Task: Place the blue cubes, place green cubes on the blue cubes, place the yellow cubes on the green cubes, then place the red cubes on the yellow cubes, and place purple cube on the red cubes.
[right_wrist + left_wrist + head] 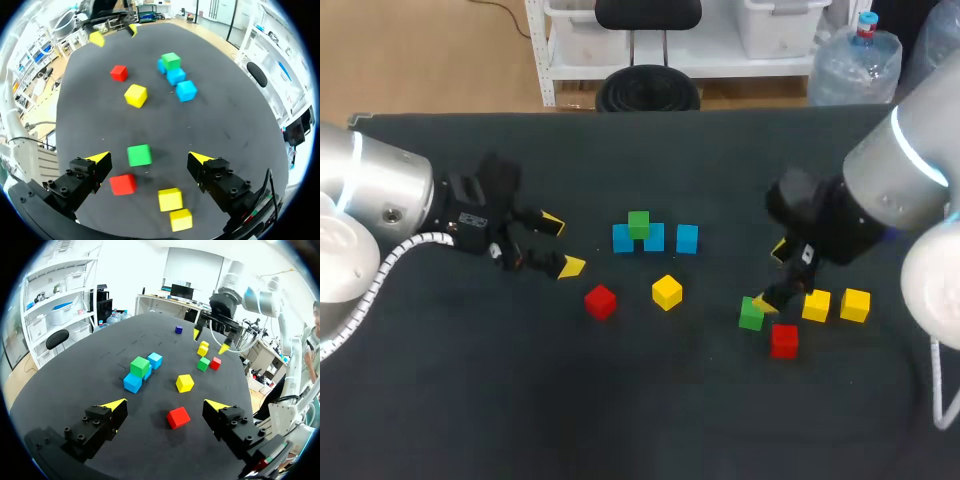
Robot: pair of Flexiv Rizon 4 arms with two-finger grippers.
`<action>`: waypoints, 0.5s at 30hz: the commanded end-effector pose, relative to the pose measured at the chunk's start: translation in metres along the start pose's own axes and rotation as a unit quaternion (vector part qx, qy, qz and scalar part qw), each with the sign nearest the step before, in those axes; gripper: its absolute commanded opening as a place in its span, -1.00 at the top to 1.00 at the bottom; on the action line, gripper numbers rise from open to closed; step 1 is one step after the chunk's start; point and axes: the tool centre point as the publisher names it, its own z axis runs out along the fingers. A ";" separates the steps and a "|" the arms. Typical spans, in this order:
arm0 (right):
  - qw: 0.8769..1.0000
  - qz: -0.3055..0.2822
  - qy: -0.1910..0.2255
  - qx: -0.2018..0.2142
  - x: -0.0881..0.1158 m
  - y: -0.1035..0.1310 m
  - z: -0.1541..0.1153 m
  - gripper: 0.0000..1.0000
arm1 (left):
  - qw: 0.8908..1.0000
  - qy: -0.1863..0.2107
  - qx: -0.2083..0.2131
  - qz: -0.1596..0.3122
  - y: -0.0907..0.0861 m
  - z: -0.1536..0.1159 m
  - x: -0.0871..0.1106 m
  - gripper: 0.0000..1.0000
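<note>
Three blue cubes (687, 238) stand in a row mid-table, and a green cube (639, 224) rests on the left two. In front lie a red cube (600, 301) and a yellow cube (667, 292). My left gripper (562, 244) is open, left of them; the red cube (178, 417) sits just ahead of its fingers. My right gripper (772, 277) hangs open over a second green cube (139, 155), which lies between its fingers untouched. Beside it are a red cube (122, 184) and two yellow cubes (816, 305) (855, 304). A purple cube (178, 329) lies farther off.
The dark table (640, 410) has bare cloth along its front and back. In the head view my right arm covers the purple cube.
</note>
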 end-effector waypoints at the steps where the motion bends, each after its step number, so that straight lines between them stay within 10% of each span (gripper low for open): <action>1: 1.000 -0.019 0.010 -0.014 0.005 0.019 0.002 -1.00 | 1.000 -0.003 -0.001 0.001 0.000 0.000 0.002 -1.00; 15: 0.996 -0.069 0.043 -0.035 0.009 0.008 0.017 -1.00 | 1.000 -0.003 -0.001 0.001 0.000 0.000 0.002 -1.00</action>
